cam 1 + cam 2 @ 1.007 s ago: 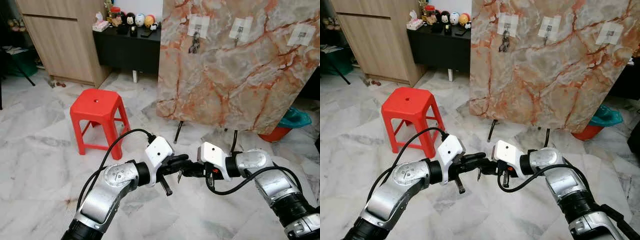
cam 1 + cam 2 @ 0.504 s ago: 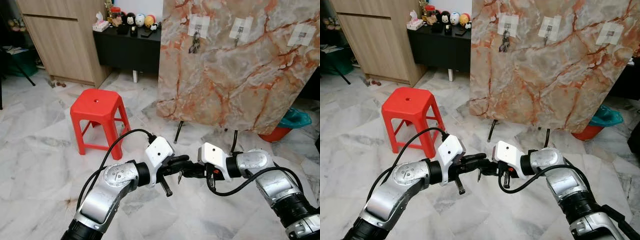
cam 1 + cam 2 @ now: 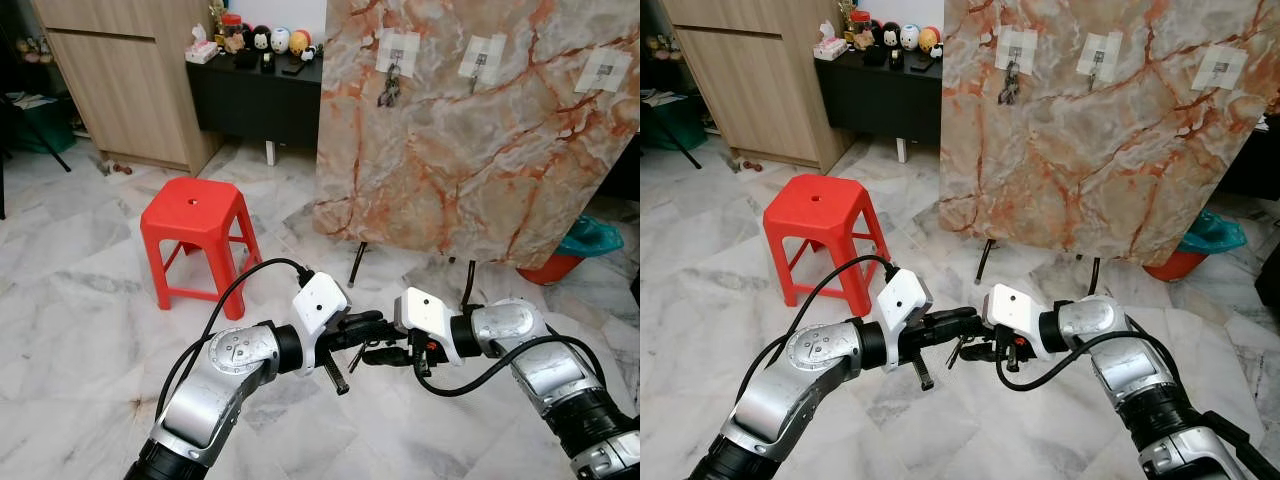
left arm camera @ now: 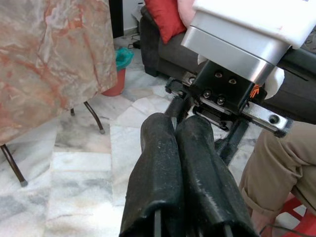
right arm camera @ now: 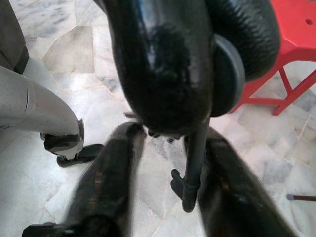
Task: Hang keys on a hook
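Keys (image 3: 356, 356) apparently between meeting fingers (image 4: 197, 163).

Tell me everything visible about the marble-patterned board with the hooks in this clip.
The board is a large flat panel with a white, grey and orange-red marble pattern. It stands tilted on thin dark legs on the marble floor, ahead of the robot and to the right of the red stool. Three pale square patches run along its top, each seeming to carry a small hook. A bunch of keys hangs from the left one; the middle hook and right hook look bare.
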Motion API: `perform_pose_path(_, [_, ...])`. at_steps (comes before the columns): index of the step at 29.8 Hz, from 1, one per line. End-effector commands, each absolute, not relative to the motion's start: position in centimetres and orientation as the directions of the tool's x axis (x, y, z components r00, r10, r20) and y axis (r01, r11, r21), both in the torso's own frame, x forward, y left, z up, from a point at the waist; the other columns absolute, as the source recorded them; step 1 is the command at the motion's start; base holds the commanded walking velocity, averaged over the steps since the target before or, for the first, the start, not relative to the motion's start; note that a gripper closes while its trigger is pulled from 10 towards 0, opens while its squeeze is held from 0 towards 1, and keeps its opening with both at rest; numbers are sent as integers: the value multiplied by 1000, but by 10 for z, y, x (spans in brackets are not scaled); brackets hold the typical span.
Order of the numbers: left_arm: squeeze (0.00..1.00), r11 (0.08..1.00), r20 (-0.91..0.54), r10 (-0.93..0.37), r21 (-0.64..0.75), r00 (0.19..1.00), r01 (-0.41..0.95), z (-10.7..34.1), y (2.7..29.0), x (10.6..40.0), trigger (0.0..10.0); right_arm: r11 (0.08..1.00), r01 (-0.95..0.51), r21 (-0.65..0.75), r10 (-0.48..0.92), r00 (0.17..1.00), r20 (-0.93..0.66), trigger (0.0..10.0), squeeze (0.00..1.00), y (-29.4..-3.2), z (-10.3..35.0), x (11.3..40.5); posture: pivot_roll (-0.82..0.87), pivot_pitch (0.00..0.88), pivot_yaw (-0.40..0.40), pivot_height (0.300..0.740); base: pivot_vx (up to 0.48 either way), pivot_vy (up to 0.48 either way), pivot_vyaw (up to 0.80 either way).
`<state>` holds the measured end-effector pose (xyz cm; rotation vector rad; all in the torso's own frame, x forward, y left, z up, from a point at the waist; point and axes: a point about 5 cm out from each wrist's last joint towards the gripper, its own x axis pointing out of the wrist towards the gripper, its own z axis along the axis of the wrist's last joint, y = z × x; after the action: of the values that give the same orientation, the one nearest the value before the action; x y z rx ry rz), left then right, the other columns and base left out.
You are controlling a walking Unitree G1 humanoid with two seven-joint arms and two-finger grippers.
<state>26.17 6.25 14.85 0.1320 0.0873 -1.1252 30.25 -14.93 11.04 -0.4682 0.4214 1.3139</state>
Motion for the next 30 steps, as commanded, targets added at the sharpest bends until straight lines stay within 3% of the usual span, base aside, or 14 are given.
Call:
perform_pose_path(1, [0, 412, -130, -899, 69, 418, 908, 152, 61, 259, 0, 172, -980, -100, 808, 198, -555, 10000, 1000, -150, 112, 301, -22, 0, -93, 740, 0, 0, 0])
perform_pose_path(13, [0, 409, -182, -891, 80, 416, 909, 142, 62, 258, 0, 179, -972, -150, 784, 234, -575, 10000, 1000, -158, 121, 305, -31, 0, -92, 740, 0, 0, 0])
perform_pose_path(18, [0, 435, -191, -876, 85, 443, 897, 139, 64, 261, 0, 168, -972, -162, 785, 231, -574, 10000, 1000, -159, 127, 305, -29, 0, -92, 740, 0, 0, 0])
perform_pose_path(19, [0, 469, -199, -856, 91, 477, 879, 136, 67, 265, 0, 174, -969, -175, 785, 243, -570, 10000, 1000, -161, 130, 306, -30, 0, -91, 740, 0, 0, 0])
perform_pose_path(20, [0, 497, -207, -838, 93, 505, 863, 134, 70, 268, 0, 191, -962, -197, 782, 271, -561, 10000, 796, -162, 132, 308, -30, 0, -92, 740, 0, 0, 0])
perform_pose_path(21, [0, 505, -208, -833, 93, 513, 858, 133, 71, 268, 0, 199, -958, -206, 780, 282, -558, 10000, 796, -163, 132, 309, -30, 0, -92, 740, 0, 0, 0])
perform_pose_path(22, [0, 528, -212, -818, 96, 535, 844, 132, 73, 271, 0, 228, -949, -218, 777, 313, -546, 10000, 0, -164, 134, 312, -28, 0, -92, 740, 0, 0, 0])
perform_pose_path(28, [0, 618, -228, -741, 136, 632, 774, 129, 82, 283, 0, 495, -837, -234, 751, 548, -370, 10000, 0, -170, 144, 330, -32, 0, -86, 740, 0, 0, 0])
perform_pose_path(30, [0, 628, -227, -733, 137, 641, 766, 129, 82, 284, 0, 520, -823, -228, 745, 567, -351, 10000, 0, -171, 145, 331, -30, 0, -86, 740, 0, 0, 0])
